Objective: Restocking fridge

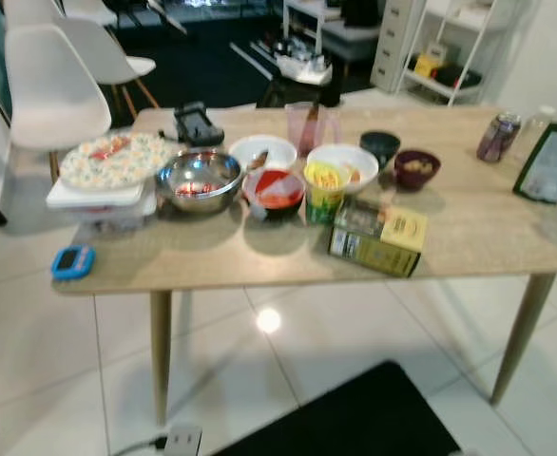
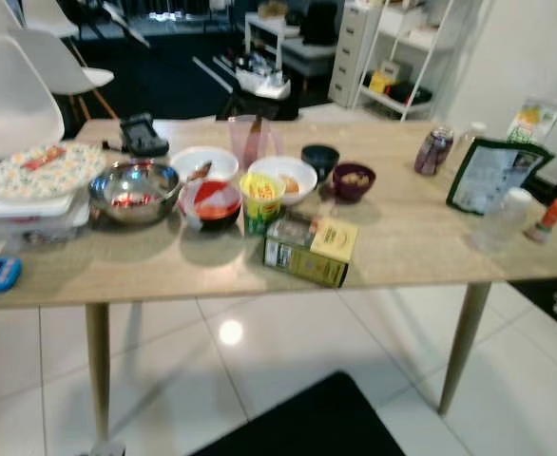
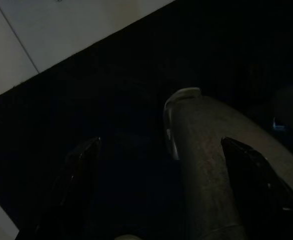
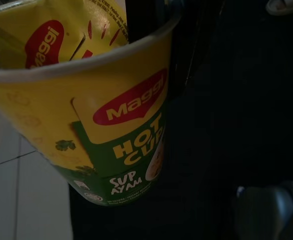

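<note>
- One yellow and green Maggi Hot Cup (image 4: 121, 120) sits in our right gripper (image 4: 136, 65). The jaws are closed on it, with a black finger (image 4: 189, 45) against its side, above white tile and dark mat.
- Our left gripper (image 3: 161, 142) hangs over the black mat (image 1: 355, 418) with its jaws wide apart and nothing between the fingers.
- Ahead stands a wooden table (image 1: 259, 261). On it a steel bowl (image 1: 200, 179) touches a red bowl (image 1: 274, 190).
- Just beside the red bowl stands a second yellow cup (image 1: 324, 190), with a green-and-yellow box (image 1: 378, 237) lying before it.
- Toward the left end a floral plate (image 1: 112, 159) rests on a white container, and a blue device (image 1: 73, 260) lies near the edge.
- A can (image 1: 498, 136) stands well apart at the right.
</note>
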You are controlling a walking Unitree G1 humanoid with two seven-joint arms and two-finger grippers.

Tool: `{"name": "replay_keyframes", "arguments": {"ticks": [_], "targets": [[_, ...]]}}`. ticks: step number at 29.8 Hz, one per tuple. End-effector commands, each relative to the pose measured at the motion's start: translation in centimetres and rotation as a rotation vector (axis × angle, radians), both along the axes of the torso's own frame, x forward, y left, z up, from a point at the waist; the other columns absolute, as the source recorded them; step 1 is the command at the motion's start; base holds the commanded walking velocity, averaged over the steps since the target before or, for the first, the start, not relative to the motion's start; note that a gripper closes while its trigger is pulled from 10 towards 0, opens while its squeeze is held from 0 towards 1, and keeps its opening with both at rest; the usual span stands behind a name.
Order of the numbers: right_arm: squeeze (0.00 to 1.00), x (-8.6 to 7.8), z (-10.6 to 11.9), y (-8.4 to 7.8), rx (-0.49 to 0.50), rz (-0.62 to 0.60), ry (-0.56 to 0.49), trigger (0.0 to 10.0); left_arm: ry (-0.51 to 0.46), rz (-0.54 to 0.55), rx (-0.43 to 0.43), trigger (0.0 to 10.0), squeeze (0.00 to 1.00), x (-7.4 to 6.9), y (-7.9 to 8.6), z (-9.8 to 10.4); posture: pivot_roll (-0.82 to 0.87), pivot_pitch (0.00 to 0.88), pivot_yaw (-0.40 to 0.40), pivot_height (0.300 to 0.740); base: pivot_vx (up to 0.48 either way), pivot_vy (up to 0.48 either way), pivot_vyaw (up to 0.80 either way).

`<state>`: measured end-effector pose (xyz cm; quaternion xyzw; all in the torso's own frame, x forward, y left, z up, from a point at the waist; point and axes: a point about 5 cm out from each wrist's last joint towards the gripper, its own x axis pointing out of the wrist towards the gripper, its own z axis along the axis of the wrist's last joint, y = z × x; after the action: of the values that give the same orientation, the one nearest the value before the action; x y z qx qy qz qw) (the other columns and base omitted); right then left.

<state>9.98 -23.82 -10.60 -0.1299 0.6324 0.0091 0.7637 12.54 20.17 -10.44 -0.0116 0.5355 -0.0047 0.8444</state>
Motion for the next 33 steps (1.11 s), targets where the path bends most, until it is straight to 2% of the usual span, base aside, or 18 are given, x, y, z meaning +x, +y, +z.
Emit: {"name": "replay_keyframes", "arguments": {"ticks": [1, 7, 20, 33], "targets": [[0.0, 0.29, 0.16, -0.34, -0.007, -0.018, -0.016, 10.0, 0.035, -0.004, -0.003, 10.0, 0.0, -0.81, -0.02, -0.27, -0.03, 0.0, -0.024, 0.74, -0.33, 0.0, 0.0], [0.0, 0.03, 0.09, -0.32, -0.005, -0.027, -0.014, 10.0, 0.033, -0.008, -0.004, 10.0, 0.0, -0.76, -0.05, -0.26, -0.04, 0.0, -0.019, 0.74, -0.327, 0.0, 0.0], [0.0, 0.3, 0.12, -0.15, 0.017, -0.035, -0.028, 10.0, 0.017, -0.014, 0.0, 10.0, 0.0, -0.29, 0.04, -0.1, -0.04, 0.0, -0.023, 0.74, 0.0, 0.0, 0.0], [0.0, 0.58, 0.23, -0.3, 0.012, -0.021, -0.022, 10.0, 0.011, -0.022, -0.004, 10.0, 0.0, 0.0, -0.26, -0.05, -0.05, 0.0, -0.024, 0.74, 0.0, 0.0, -0.79]]}}
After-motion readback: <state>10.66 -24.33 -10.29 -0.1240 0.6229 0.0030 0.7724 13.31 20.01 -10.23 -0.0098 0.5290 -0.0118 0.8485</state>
